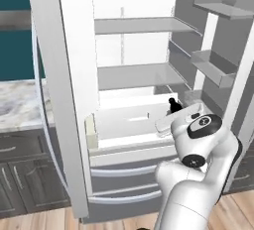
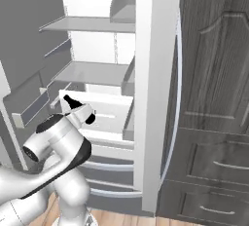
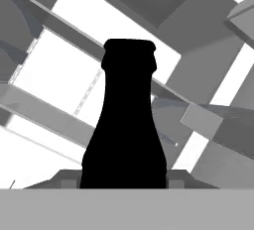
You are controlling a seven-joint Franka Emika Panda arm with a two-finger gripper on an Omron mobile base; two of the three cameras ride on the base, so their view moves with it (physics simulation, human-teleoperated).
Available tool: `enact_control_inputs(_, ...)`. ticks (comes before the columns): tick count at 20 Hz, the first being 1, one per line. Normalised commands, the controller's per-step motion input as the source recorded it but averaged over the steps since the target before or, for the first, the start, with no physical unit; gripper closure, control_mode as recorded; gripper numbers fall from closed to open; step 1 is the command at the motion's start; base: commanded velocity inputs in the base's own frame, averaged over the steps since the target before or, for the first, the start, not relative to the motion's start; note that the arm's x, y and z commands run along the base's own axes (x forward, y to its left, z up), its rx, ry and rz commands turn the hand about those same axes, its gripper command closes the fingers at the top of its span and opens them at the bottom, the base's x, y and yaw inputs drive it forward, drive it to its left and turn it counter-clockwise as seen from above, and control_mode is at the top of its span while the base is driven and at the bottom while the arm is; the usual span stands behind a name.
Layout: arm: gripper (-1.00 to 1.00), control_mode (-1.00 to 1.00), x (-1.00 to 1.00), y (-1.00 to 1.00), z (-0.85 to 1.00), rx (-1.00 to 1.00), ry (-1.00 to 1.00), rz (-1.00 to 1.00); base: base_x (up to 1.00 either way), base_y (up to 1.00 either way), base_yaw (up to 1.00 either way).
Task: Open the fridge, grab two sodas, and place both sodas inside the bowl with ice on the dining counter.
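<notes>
The fridge stands open, with its white interior and grey shelves showing. My gripper reaches into the lower part of the fridge, just above the white drawer. It is shut on a dark, near-black soda with a narrow neck, held tilted. From the right base the same soda pokes up above the hand. In the hand view the soda rises as a black silhouette between the fingertips. The bowl and the dining counter are out of view.
The right fridge door carries grey door bins close to my arm. The same door stands edge-on beside tall dark cabinets. A marble top over dark grey cabinets lies to the left. Wood floor below.
</notes>
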Motion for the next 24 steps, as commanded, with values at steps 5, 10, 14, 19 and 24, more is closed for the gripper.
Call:
enact_control_inputs(5,1.0,1.0,0.0,0.0,0.0,0.0,0.0,0.0,-0.84,0.0,0.0)
enact_control_inputs(10,1.0,1.0,0.0,0.0,0.0,0.0,0.0,0.0,-0.74,-0.02,0.0)
enact_control_inputs(14,1.0,1.0,0.0,0.0,0.0,0.0,0.0,0.0,-0.74,-0.18,0.01)
enact_control_inputs(19,1.0,1.0,0.0,0.0,0.0,0.0,0.0,0.0,-0.71,-0.26,0.03)
enact_control_inputs(24,1.0,1.0,0.0,0.0,0.0,0.0,0.0,0.0,-0.68,-0.29,0.02)
